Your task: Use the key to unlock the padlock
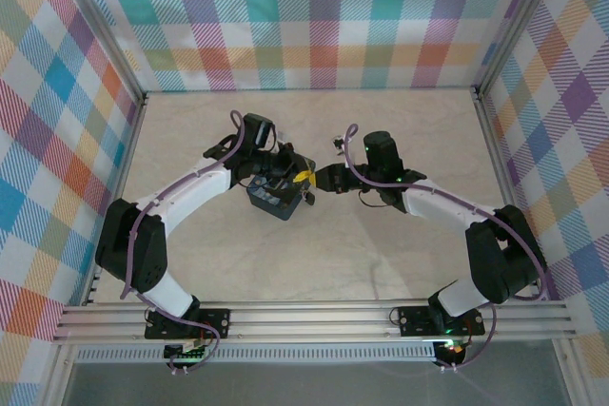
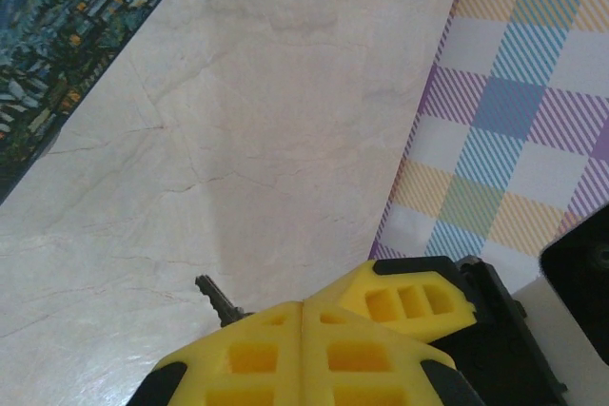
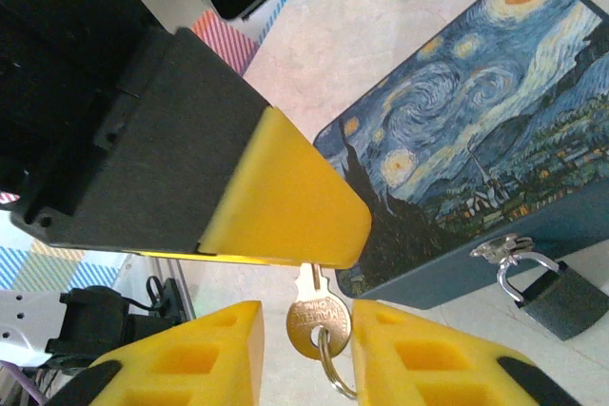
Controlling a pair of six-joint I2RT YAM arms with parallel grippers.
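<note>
The key (image 3: 319,320) is small and silvery, with a ring through its head. My left gripper (image 2: 303,307) is shut on the key's shank, and the toothed blade (image 2: 215,298) pokes out past its yellow pads. The left gripper's pad (image 3: 285,199) shows from the right wrist, just above the key's head. My right gripper (image 3: 306,319) is open, one finger on each side of the head with a gap on both sides. The dark grey padlock (image 3: 563,299) hangs by its shackle from the hasp of the swirl-painted tin (image 3: 476,140). From above, both grippers meet over the tin (image 1: 276,201).
The tin lies mid-table on the pale marble-look surface (image 1: 314,254). Plaid walls (image 1: 314,16) close off the back and both sides. Bare tabletop lies around the tin.
</note>
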